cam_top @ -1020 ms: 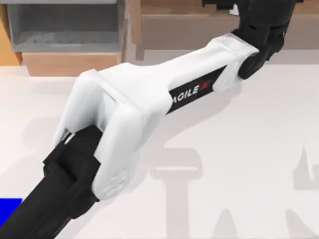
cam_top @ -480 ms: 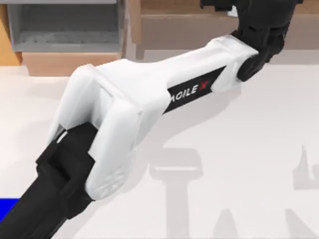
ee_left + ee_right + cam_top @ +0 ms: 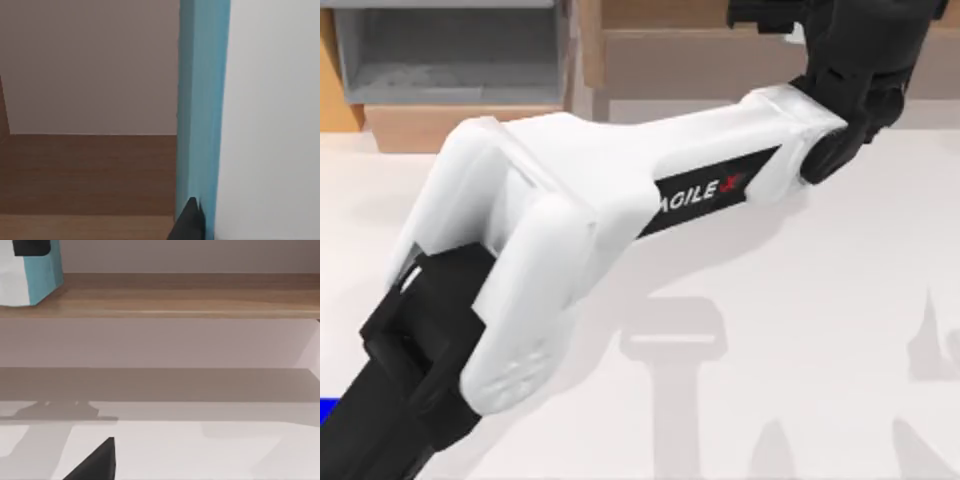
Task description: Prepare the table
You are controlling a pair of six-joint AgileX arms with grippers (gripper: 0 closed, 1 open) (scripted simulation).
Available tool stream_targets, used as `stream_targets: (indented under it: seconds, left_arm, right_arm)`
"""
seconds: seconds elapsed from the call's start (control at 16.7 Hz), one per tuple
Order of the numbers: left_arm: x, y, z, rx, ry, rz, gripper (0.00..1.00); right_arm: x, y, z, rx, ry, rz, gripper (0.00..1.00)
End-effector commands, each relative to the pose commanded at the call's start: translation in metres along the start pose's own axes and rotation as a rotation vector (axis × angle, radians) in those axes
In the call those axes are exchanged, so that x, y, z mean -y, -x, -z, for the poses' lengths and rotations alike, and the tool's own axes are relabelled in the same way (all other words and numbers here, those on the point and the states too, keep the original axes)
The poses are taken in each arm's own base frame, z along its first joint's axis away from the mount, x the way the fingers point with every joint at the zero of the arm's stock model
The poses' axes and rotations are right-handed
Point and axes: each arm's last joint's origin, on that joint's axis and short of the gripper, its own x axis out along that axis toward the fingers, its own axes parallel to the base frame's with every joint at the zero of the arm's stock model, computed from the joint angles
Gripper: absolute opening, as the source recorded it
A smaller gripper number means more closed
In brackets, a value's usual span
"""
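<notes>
one arm, my left, stretches across the table (image 3: 840, 300) to the far shelf (image 3: 700, 55); whether its fingers are apart, i cannot tell.

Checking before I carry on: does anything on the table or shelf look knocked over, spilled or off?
Nothing stands out. The white table shows no spill, just shadows. The wooden shelf looks level, and a teal-and-white box stands upright on it. My left arm reaches across toward the shelf.
</notes>
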Motion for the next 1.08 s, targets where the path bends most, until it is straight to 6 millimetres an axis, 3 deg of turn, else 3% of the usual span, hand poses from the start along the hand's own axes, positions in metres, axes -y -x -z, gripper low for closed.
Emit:
stream_targets:
  seconds: [0.3,0.66,0.84,1.08]
  left_arm:
    - [-0.001,0.002,-0.002,-0.002,-0.018,0.029,0.0]
    - [-0.011,0.053,-0.019,-0.006,-0.164,0.354,0.0]
    - [-0.04,0.079,-0.018,-0.006,-0.288,0.536,0.0]
    - [-0.103,0.097,0.009,-0.032,-0.528,0.686,0.0]
  right_arm:
    - [0.0,0.0,0.0,0.0,0.0,0.0,1.0]
    - [0.0,0.0,0.0,0.0,0.0,0.0,1.0]
    - [0.0,0.0,0.0,0.0,0.0,0.0,1.0]
    - [0.0,0.0,0.0,0.0,0.0,0.0,1.0]
